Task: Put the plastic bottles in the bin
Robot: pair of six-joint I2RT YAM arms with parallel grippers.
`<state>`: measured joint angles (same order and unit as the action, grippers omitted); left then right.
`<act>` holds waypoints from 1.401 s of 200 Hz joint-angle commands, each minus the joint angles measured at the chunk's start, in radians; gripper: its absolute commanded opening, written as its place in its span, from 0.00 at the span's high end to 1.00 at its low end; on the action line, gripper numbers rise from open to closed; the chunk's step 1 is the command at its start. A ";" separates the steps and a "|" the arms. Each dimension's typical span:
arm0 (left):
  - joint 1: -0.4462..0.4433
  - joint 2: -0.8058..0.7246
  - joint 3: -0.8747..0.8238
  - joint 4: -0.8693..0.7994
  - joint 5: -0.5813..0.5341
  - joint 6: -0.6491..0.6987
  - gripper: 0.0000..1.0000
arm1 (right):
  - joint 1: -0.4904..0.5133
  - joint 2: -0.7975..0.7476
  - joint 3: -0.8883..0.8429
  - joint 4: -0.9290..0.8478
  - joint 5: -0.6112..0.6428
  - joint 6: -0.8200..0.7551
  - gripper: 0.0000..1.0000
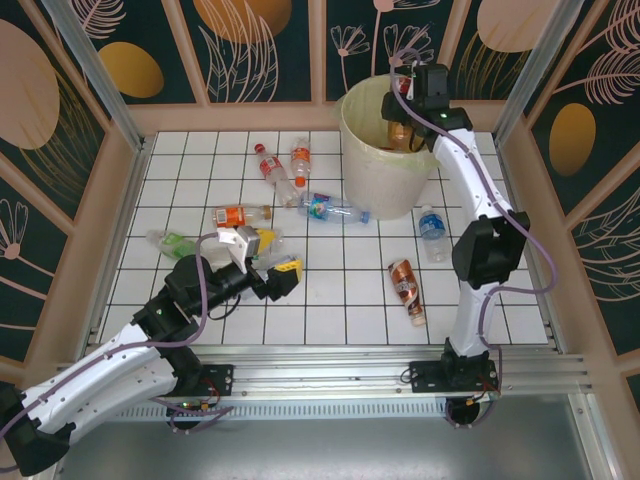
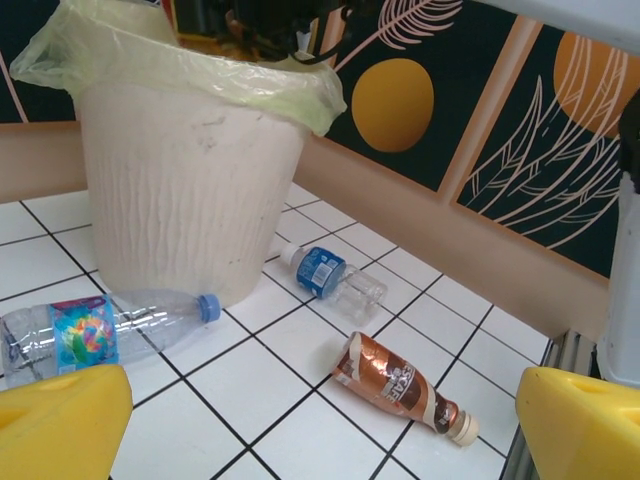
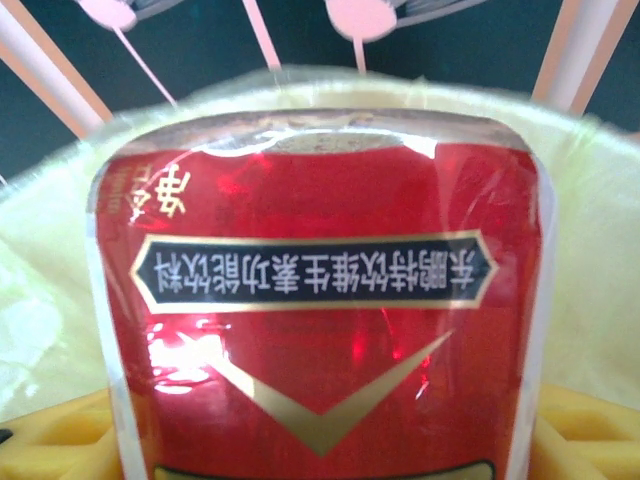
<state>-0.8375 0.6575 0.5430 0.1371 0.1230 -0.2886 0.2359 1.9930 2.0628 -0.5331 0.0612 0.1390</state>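
Note:
The bin (image 1: 375, 170) stands at the back right, a cream bucket with a yellowish liner. My right gripper (image 1: 403, 112) hangs over its mouth, part open around a red-labelled plastic bottle (image 3: 320, 300) that sits between the yellow fingers (image 3: 60, 440). My left gripper (image 1: 272, 255) is open, high over the tiles left of centre, with nothing between its fingers (image 2: 60, 420). In front of it lie a clear bottle with a blue cap (image 2: 100, 325), a blue-labelled bottle (image 2: 330, 275) and a brown bottle (image 2: 400, 375). More bottles lie further back: red (image 1: 268, 165), orange (image 1: 241, 215) and green (image 1: 175, 243).
Wooden walls with patterned panels (image 1: 250, 50) close in the white tiled floor (image 1: 330, 300) on three sides. The right arm's base and elbow (image 1: 485, 250) stand near the brown bottle (image 1: 405, 285). A metal rail (image 1: 400, 375) runs along the near edge.

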 commanded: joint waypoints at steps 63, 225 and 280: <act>0.003 -0.002 0.015 0.006 0.015 0.012 0.01 | -0.005 0.082 0.001 -0.102 -0.043 0.010 0.31; 0.003 -0.001 0.015 -0.007 0.010 0.009 0.01 | -0.001 0.131 -0.001 -0.189 -0.038 0.033 0.31; 0.003 0.001 0.015 -0.008 0.010 0.009 0.01 | -0.001 0.151 -0.001 -0.191 -0.042 0.040 0.30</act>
<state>-0.8375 0.6575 0.5430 0.1268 0.1238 -0.2886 0.2363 2.1201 2.0506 -0.7006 0.0242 0.1635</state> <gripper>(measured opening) 0.985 0.698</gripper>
